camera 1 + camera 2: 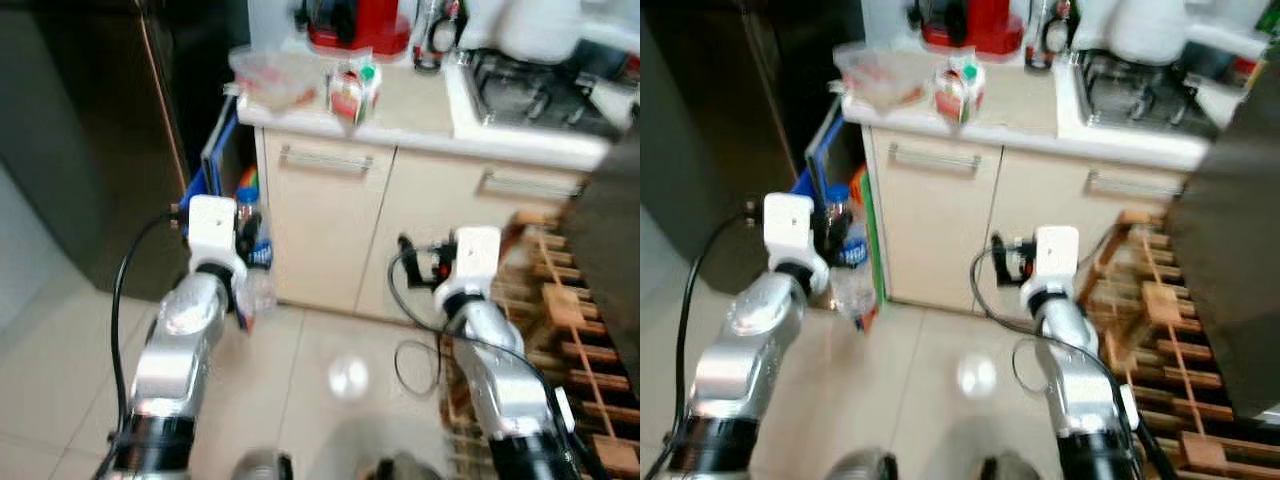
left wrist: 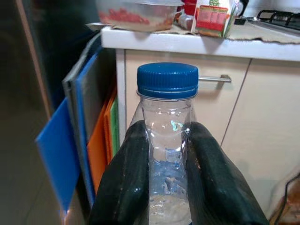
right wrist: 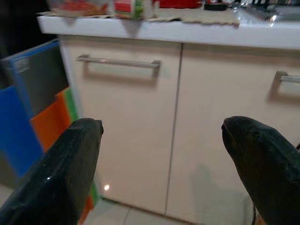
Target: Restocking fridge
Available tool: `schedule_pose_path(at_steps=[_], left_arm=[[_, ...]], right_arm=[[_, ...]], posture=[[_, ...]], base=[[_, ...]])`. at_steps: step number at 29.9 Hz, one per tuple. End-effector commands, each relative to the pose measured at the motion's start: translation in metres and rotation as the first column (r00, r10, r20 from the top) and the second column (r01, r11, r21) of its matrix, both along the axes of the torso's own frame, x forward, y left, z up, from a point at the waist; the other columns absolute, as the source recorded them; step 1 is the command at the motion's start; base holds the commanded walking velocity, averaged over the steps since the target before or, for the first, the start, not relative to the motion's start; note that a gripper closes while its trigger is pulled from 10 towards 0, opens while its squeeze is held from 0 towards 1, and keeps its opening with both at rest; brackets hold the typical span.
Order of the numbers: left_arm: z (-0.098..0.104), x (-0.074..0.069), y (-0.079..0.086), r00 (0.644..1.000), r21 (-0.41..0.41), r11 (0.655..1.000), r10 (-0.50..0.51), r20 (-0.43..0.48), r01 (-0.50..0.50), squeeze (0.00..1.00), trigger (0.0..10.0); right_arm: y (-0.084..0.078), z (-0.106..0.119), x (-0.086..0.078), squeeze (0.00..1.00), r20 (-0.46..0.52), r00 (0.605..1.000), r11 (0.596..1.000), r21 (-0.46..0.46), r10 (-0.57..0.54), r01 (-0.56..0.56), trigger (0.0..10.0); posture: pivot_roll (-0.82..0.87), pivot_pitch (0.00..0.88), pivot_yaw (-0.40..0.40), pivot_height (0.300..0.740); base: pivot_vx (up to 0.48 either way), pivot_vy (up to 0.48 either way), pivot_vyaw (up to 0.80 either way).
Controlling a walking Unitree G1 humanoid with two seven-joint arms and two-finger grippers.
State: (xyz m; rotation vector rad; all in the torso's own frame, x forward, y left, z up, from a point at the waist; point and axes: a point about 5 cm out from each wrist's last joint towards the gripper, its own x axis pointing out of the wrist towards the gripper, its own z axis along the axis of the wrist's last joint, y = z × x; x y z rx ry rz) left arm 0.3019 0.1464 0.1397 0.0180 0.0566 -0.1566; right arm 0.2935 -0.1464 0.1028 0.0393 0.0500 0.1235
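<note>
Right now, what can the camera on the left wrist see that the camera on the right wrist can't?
The left wrist view alone shows a clear bottle with a blue cap, squeezed between the left end effector and its black fingers. The right wrist view alone shows the right end effector spread wide open, holding nothing, and a second cupboard handle. Both show the cream cupboard doors, the white countertop with food on it, and coloured boards beside the cupboard.

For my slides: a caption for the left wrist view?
Left gripper shut on a blue-capped clear bottle, facing a cream cabinet.
</note>
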Motion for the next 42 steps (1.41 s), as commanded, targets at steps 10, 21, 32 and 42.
schedule_pose_path(at_steps=[10, 21, 32, 42], left_arm=[[0.008, 0.0029, -0.0058, 0.997, -0.004, 0.998, -0.056, 0.056, 0.056, 0.0, 10.0], [0.0054, 0.0034, -0.0102, 0.994, 0.016, 0.996, -0.092, 0.063, 0.091, 0.0, 10.0], [0.0047, 0.0069, -0.011, 0.993, 0.019, 0.996, -0.093, 0.073, 0.092, 0.0, 10.0], [0.0086, 0.0101, -0.0124, 0.991, 0.021, 0.995, -0.103, 0.09, 0.101, 0.0, 10.0]], right_arm=[[-0.0036, -0.0011, -0.0014, 0.07, 0.001, 1.0, 1.0, -0.009, -0.01, 0.01, 10.0], [-0.0061, -0.0028, -0.0032, 0.07, -0.003, 1.0, 1.0, -0.02, -0.013, 0.013, 10.0], [-0.0068, -0.0029, -0.0015, 0.07, 0.0, 1.0, 1.0, -0.028, -0.011, 0.011, 10.0], [-0.0051, -0.0034, -0.0002, 0.07, 0.001, 1.0, 1.0, -0.026, -0.009, 0.009, 10.0]], posture=[[-0.03, 0.0, 0.017, 0.73], [-0.04, 0.0, 0.017, 0.73], [-0.04, 0.0, 0.016, 0.73], [-0.05, 0.0, 0.03, 0.73]], base=[[-0.126, 0.0, 0.0], [0.0, -0.419, 0.0], [0.0, -0.441, 0.0], [0.0, -0.434, 0.0]])
